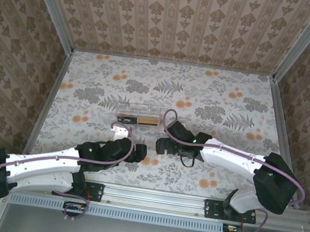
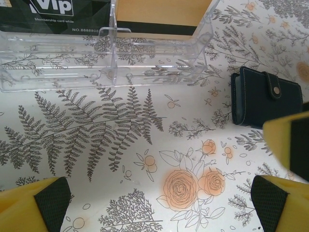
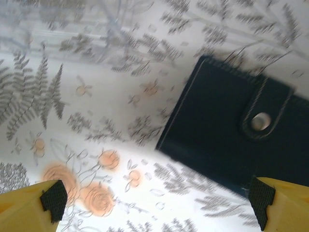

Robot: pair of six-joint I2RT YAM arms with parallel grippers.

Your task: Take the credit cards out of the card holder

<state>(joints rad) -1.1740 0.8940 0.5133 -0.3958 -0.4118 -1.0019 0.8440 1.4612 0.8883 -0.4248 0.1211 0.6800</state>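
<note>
Your right jaws, spread wide, hover over the closed card holder, which sits skewed and offset toward one tip; left jaws, also spread, stand farther off.

Left tool and right tool hang low, jaws spread.

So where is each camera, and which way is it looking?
Top camera: high behind the arms, looking down at the table; the left arm and right arm show, bases nearest.
Left wrist camera: on the left arm, looking down past its yellow fingers at the clear box and wallet.
Right wrist camera: low over the wallet, its fingers at the bottom corners.
Both wrist cameras see the closed wallet.
</note>
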